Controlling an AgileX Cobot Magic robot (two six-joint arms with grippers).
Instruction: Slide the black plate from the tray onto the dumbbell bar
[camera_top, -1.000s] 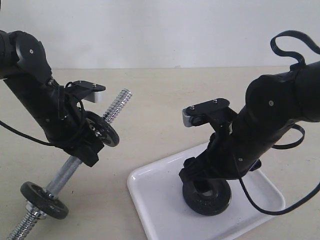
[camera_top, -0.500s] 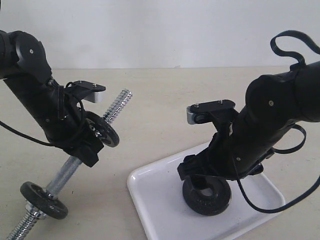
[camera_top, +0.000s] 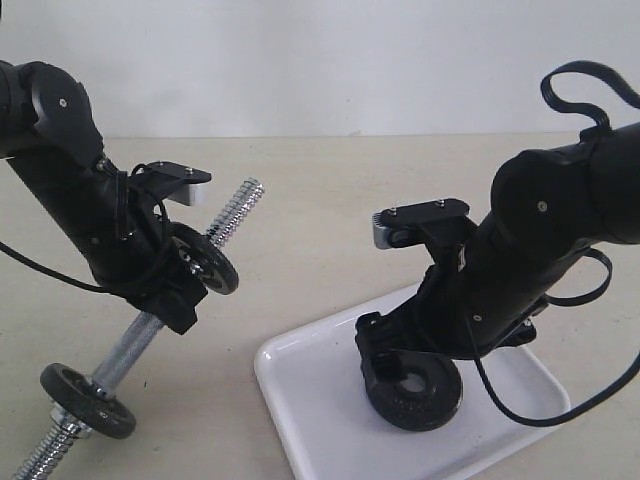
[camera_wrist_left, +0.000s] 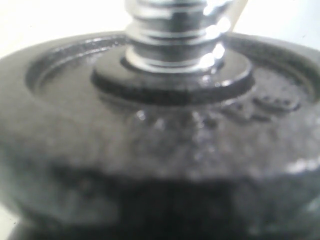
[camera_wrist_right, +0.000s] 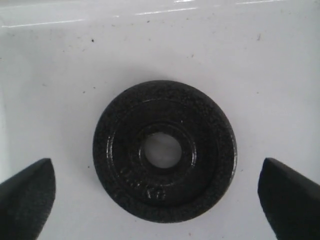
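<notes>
Black plate (camera_wrist_right: 202, 150), pebbled, in tray (camera_wrist_right: 50, 75); right gripper (camera_wrist_right: 156, 165) gapes empty; left gripper (camera_top: 180, 288) clamps bar (camera_top: 133, 347).

Three discs (camera_top: 430, 405) (camera_top: 212, 266) (camera_top: 112, 414) (probably), one tray (camera_top: 310, 400), one bar (camera_top: 130, 350)

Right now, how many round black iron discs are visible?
3: first disc on the white tray, second disc on the chrome bar at the left gripper, third disc near its lower end.

The exterior camera looked slightly downward across the bench (camera_top: 330, 200) from mid distance. The left wrist camera sat very near a blurred disc (camera_wrist_left: 150, 140) on the dumbbell bar (camera_wrist_left: 175, 30). The right wrist camera faced straight down, close over the black plate (camera_wrist_right: 164, 150) in the tray (camera_wrist_right: 250, 50); the exterior view shared both.
</notes>
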